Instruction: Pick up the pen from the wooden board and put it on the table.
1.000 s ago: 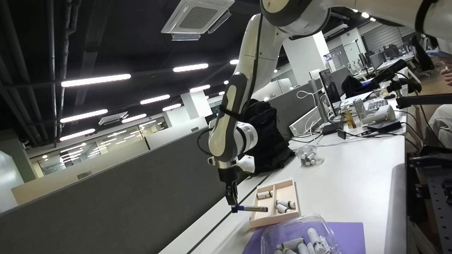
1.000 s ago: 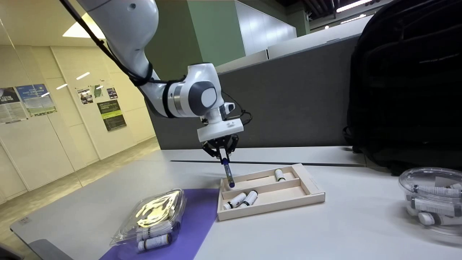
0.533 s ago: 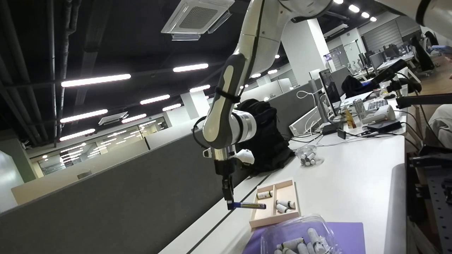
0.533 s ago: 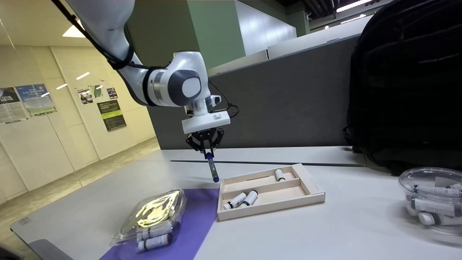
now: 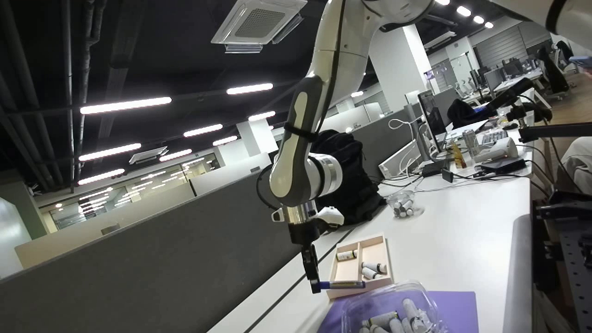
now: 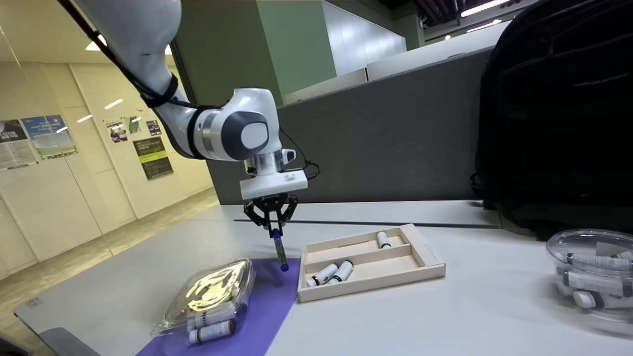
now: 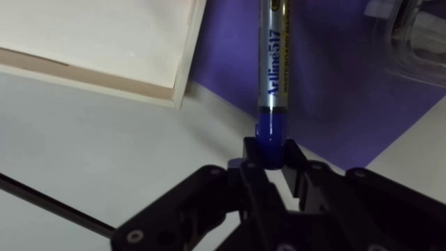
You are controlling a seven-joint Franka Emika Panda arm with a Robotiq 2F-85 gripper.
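My gripper (image 5: 316,286) is shut on the blue cap end of the pen (image 5: 343,285), a silver marker with blue ends. The gripper (image 6: 276,233) and pen (image 6: 280,253) are beside the wooden board (image 6: 376,284), off its end, above the table (image 6: 425,321). In the wrist view the fingertips (image 7: 271,155) grip the cap, and the pen (image 7: 273,69) sticks out over the purple mat. The board's corner (image 7: 178,92) is left of the pen, with bare white table (image 7: 87,139) below it. The board (image 5: 344,292) bears several white pieces.
A clear plastic box of white pieces (image 6: 212,296) stands on the purple mat (image 6: 283,296) close to the pen. A clear bowl of white pieces (image 6: 588,272) and a black backpack (image 6: 559,123) are farther off. A dark grey partition (image 6: 395,143) runs along the table's back.
The gripper has carried the pen off the board's end, toward the purple mat and plastic box. In the last half second it has come lower. The board and other things have not moved.
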